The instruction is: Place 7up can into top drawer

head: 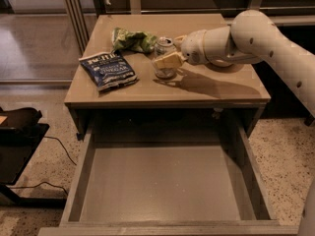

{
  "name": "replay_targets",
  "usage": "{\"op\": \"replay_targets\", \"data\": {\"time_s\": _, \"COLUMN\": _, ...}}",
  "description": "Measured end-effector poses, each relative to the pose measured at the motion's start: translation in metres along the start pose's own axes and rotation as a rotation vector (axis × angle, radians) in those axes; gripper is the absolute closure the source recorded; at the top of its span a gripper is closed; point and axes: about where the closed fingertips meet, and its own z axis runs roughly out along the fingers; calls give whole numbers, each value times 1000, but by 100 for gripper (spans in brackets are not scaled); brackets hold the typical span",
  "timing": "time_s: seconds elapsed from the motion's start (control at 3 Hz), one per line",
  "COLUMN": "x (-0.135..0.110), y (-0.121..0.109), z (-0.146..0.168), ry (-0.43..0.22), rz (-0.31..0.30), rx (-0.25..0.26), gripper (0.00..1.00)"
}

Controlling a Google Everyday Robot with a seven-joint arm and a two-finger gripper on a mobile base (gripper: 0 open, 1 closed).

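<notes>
7up can (164, 43): shiny metal, bright top. Claw (166, 58) at the can, over the desk (221, 85): pale yellow, matt (looks like plastic). Arm shell (256, 38): smooth cream plastic, slight sheen. Desk top: matt tan. Top drawer (162, 181): smooth matt grey floor. Blue bag (107, 70) and green bag (130, 39): crinkled glossy film.

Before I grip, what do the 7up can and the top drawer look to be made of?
The 7up can seems to be thin metal: silvery and shiny, with a bright glint on its top. The top drawer has a matte grey floor and walls without glare. It is probably painted or laminated board, though sheet metal is possible. The gripper is right against the can, above the table.
</notes>
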Motion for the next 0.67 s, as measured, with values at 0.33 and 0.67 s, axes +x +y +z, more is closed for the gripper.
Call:
{"op": "replay_targets", "data": {"time_s": 0.33, "x": 0, "y": 0, "z": 0, "ry": 0, "rz": 0, "rx": 0, "gripper": 65}}
{"op": "replay_targets", "data": {"time_s": 0.67, "x": -3, "y": 1, "z": 5, "ry": 19, "rz": -7, "rx": -21, "gripper": 88}}
